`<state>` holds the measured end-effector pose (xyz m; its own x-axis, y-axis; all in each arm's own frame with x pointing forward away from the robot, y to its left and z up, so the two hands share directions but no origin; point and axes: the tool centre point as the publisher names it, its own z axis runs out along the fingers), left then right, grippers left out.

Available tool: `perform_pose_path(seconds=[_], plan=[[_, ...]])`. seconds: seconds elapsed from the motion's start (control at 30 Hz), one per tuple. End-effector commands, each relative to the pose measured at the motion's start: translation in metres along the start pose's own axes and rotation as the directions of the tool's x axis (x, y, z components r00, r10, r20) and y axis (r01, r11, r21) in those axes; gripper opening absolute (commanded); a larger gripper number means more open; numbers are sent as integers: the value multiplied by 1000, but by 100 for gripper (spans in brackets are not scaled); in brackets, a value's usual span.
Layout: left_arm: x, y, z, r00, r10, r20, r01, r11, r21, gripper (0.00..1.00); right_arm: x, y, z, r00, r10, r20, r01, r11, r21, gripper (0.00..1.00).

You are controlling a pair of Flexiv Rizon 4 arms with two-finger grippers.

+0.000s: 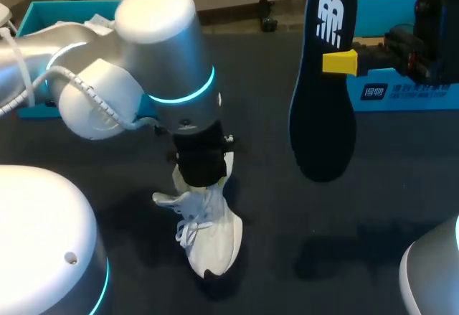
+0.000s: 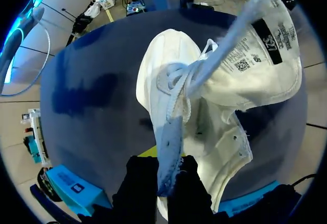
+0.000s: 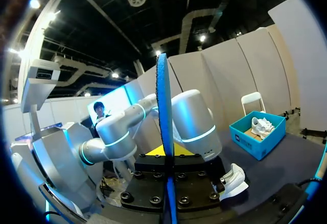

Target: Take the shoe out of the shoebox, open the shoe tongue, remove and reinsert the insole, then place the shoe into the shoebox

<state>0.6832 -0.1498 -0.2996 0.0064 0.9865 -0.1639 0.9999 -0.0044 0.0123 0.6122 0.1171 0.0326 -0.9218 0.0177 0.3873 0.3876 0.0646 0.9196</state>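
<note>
On the dark table (image 1: pixel 380 207) I count one white lace-up sneaker (image 1: pixel 208 240). There is one black foam insole (image 1: pixel 323 114). Open blue cardboard boxes are two: the left shoebox (image 1: pixel 36 21) and the right shoebox (image 1: pixel 409 103). Inside the left shoebox lies perhaps one more white shoe (image 3: pixel 260 125), hard to make out. Grippers are two: left gripper (image 2: pixel 164 180), right gripper (image 1: pixel 339 62).

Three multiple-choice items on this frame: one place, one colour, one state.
1. What colour is the shoe? A) white B) red C) black
2. Where is the insole? A) inside the shoe B) held up over the table C) flat on the table
3. The left end effector is: A) open, clear of the shoe B) shut on the shoe's upper C) out of view
Key: 1 A, its upper is white; 2 B, the right end effector grips it upright in the air; 3 B, its fingers pinch a strip of the upper.
</note>
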Motion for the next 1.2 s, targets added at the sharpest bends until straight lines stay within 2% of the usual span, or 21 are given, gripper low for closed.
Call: perform_pose_path(seconds=[0.03,0.4,0.53,1.2], plan=[[-14,3,14,1000,18,-26,-18,1000,10,0,-2,1,2,1000,2,0,-2,1000,3,0],[-22,4,41,998,39,-39,-36,997,71,0,-2,1,2,1000,2,0,-2,1000,3,0],[-26,5,52,997,31,-77,-24,996,90,0,-2,1,2,1000,2,0,-2,1000,3,0],[-42,10,94,992,45,-117,-32,993,114,0,-2,1,2,1000,2,0,-2,1000,3,0]])
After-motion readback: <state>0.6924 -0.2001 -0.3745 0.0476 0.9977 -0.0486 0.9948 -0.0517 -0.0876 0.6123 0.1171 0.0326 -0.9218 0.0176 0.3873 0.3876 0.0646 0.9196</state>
